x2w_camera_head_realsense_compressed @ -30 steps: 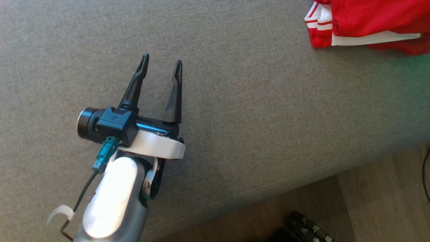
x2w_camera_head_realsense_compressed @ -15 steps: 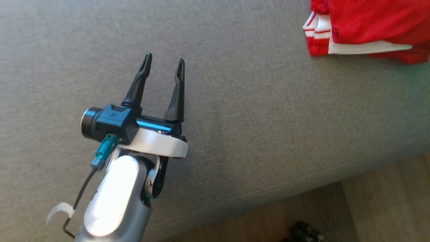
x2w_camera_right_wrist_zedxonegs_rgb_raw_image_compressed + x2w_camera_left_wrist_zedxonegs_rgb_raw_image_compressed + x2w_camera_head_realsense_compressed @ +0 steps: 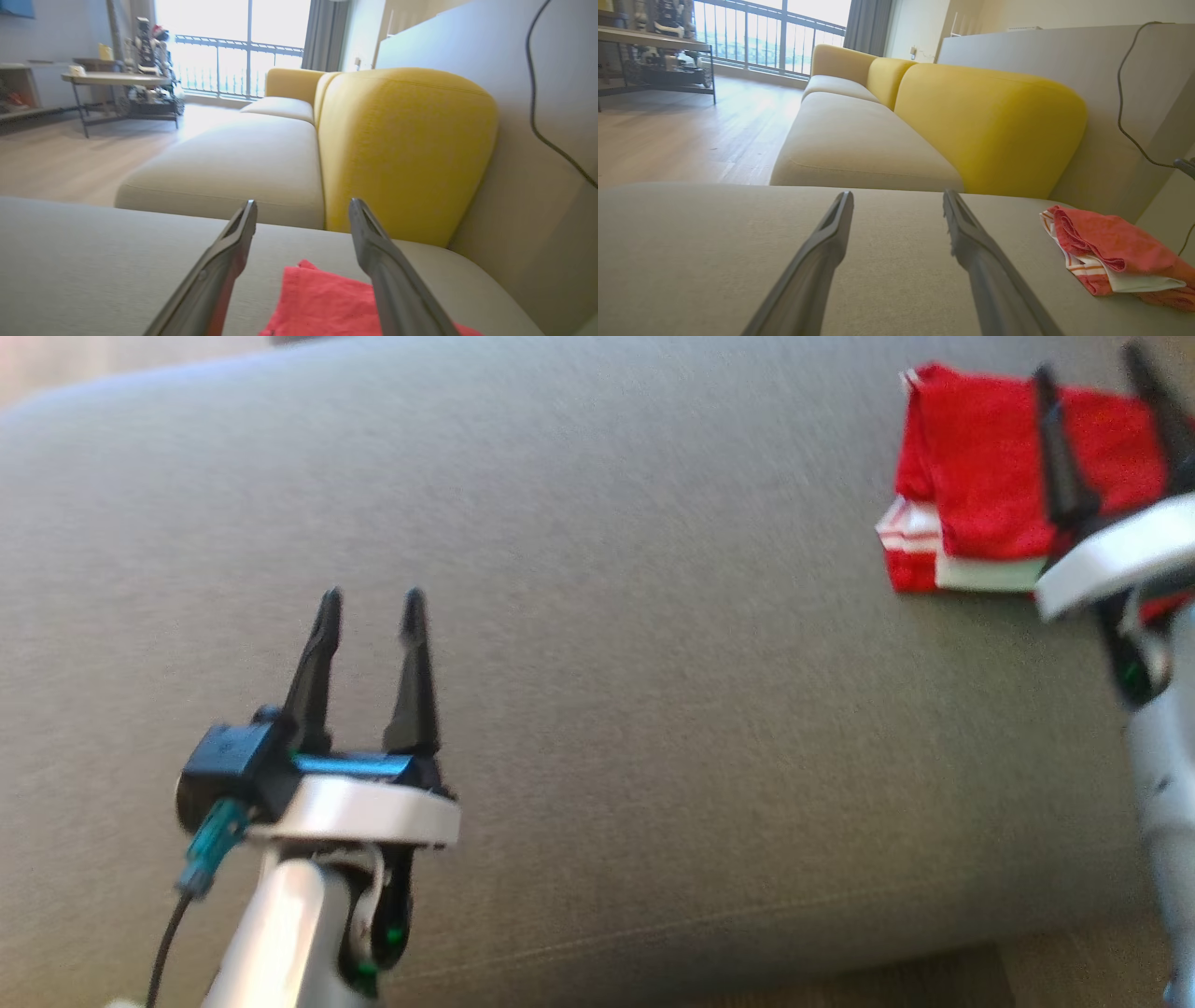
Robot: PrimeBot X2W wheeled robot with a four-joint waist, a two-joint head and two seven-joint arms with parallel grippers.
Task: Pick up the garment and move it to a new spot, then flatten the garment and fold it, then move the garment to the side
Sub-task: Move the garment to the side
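From my head, my left pincer (image 3: 371, 602) sits low on the left over the grey cushion (image 3: 653, 663), its two dark fingers spread with nothing between them. The garment (image 3: 980, 495), red with white-striped edges, lies folded on the same cushion far to the right and well apart from that pincer. My right pincer (image 3: 1089, 364) is at the right edge, fingers parted and crossing in front of the red cloth. This view is blurred, so I cannot tell whether they touch it. A strip of wooden floor (image 3: 1074, 971) shows at the bottom right.

From my left wrist, the left pincer (image 3: 897, 196) points along the grey cushion (image 3: 691, 242), fingers wide and empty. The garment (image 3: 1111, 242) lies off to the right on the cushion, a white layer showing under the red. Beyond stands a yellow backrest (image 3: 990, 126), and a dark cable (image 3: 1125, 116) hangs down the pale wall at right.

From my right wrist, the right pincer (image 3: 302, 205) is spread and pinches nothing. The garment (image 3: 322, 303) lies on the grey cushion (image 3: 93, 261) below and between its fingers. The yellow backrest (image 3: 406, 149) stands just beyond.
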